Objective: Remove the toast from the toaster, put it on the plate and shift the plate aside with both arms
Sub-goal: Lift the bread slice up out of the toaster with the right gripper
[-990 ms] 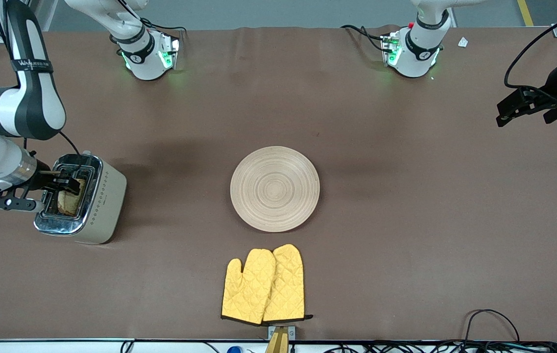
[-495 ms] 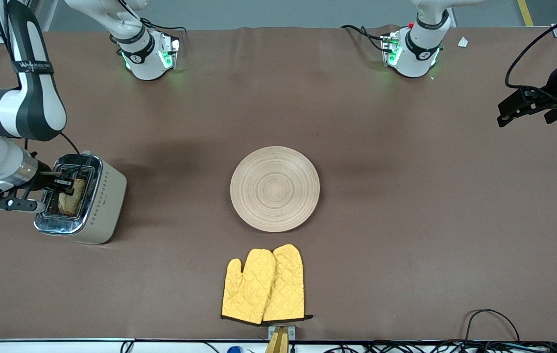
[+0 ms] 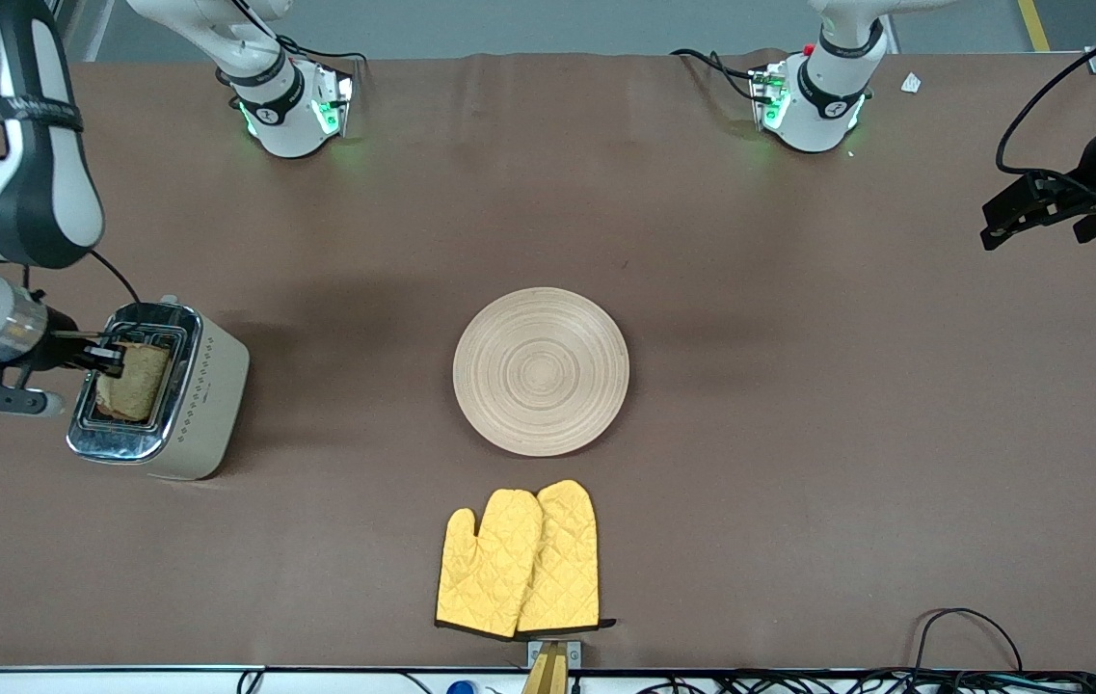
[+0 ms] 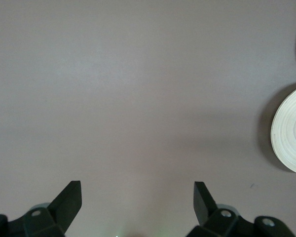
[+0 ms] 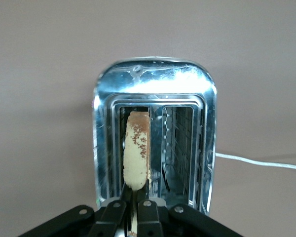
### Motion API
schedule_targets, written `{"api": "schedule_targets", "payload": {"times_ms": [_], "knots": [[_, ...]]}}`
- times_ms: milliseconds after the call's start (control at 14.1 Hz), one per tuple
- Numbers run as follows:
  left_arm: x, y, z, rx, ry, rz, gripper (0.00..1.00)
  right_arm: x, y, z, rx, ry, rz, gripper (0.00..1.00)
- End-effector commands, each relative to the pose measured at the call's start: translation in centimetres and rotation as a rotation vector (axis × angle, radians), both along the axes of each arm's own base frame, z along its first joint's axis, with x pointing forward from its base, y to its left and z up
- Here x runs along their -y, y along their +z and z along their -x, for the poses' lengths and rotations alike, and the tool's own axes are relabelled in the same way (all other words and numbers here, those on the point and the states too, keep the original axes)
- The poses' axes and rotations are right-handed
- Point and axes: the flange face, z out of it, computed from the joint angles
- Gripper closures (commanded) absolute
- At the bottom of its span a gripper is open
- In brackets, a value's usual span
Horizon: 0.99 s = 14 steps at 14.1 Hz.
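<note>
My right gripper is shut on the toast, a speckled light-brown slice held edge-up in one of the slots of the toaster. In the right wrist view the toast rises out of one slot of the toaster, pinched between my fingers. The round beige plate lies bare at the table's middle; its edge shows in the left wrist view. My left gripper is open and empty, in the air over the left arm's end of the table.
A pair of yellow oven mitts lies nearer to the front camera than the plate. A white cable runs from the toaster. Cables lie at the table's front edge.
My right gripper has risen over the toaster, lifting the toast partway out of its slot. The left arm has barely moved.
</note>
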Motion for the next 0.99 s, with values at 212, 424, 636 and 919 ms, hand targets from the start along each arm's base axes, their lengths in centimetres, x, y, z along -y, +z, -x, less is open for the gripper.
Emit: {"api": "schedule_targets", "payload": {"times_ms": [212, 424, 636, 919], "knots": [[-0.3, 0.5, 0.3, -0.001, -0.006, -0.018, 0.00, -10.2, 9.5, 0.9, -0.005, 0.090, -0.021, 0.98], [-0.3, 0.5, 0.2, -0.002, -0.006, -0.018, 0.00, -19.6, 10.2, 2.1, 0.009, 0.068, -0.012, 0.99], [-0.3, 0.4, 0.2, -0.004, -0.006, -0.016, 0.00, -25.2, 9.1, 2.6, 0.054, 0.128, -0.089, 0.99], [-0.2, 0.0, 0.0, -0.012, -0.009, -0.016, 0.00, -28.5, 4.7, 2.3, -0.016, 0.009, -0.431, 1.00]]}}
